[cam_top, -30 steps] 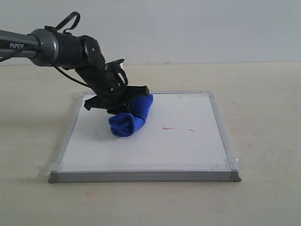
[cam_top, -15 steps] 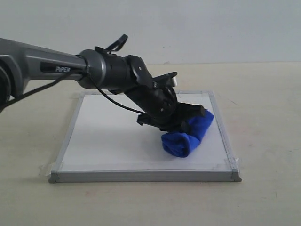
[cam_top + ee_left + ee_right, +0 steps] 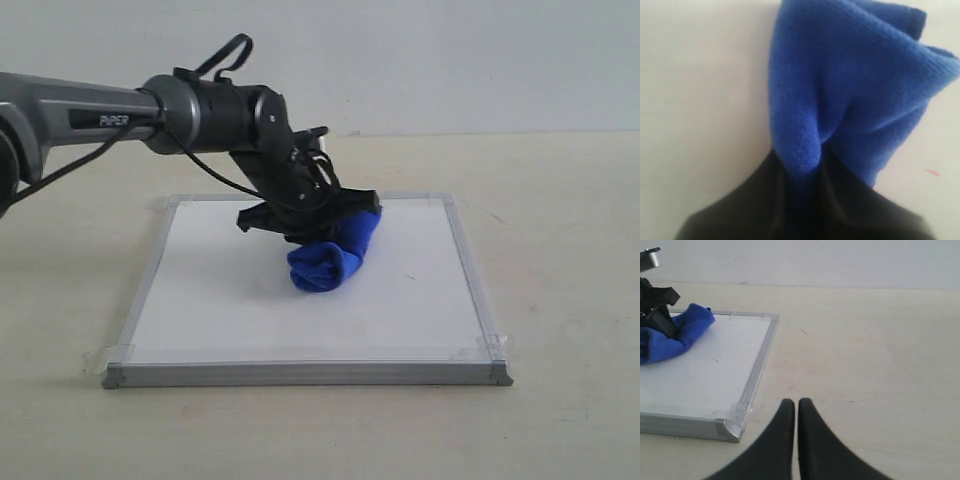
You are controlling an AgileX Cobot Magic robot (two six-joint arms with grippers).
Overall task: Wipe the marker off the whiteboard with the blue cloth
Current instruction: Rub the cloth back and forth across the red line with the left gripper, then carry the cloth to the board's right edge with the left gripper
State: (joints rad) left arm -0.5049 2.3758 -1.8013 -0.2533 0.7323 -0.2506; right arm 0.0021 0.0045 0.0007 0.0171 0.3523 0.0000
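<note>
The whiteboard (image 3: 220, 290) lies flat on the table. My left gripper (image 3: 348, 216) is shut on the blue cloth (image 3: 328, 258), which rests on the board's middle. Up close, the cloth (image 3: 840, 85) bulges out from between the black fingers (image 3: 755, 205) of the left gripper (image 3: 805, 182) onto the white surface (image 3: 700, 75). Of the marker, only a tiny red dash (image 3: 932, 172) shows beside the cloth, faint (image 3: 408, 277) in the exterior view. No wavy line is visible. My right gripper (image 3: 796, 404) is shut and empty, hovering off the board's corner (image 3: 727, 427).
Clear tape holds the board's grey frame (image 3: 300, 374) at its corners (image 3: 490, 350). Beige tabletop (image 3: 865, 355) surrounds the board, and a pale wall stands behind. The left arm (image 3: 120, 110) reaches in from the left over the board's far edge.
The left gripper swept the cloth right across the red marks to the board's right front, then back towards the middle. The wavy line no longer shows; a faint dash remains.
</note>
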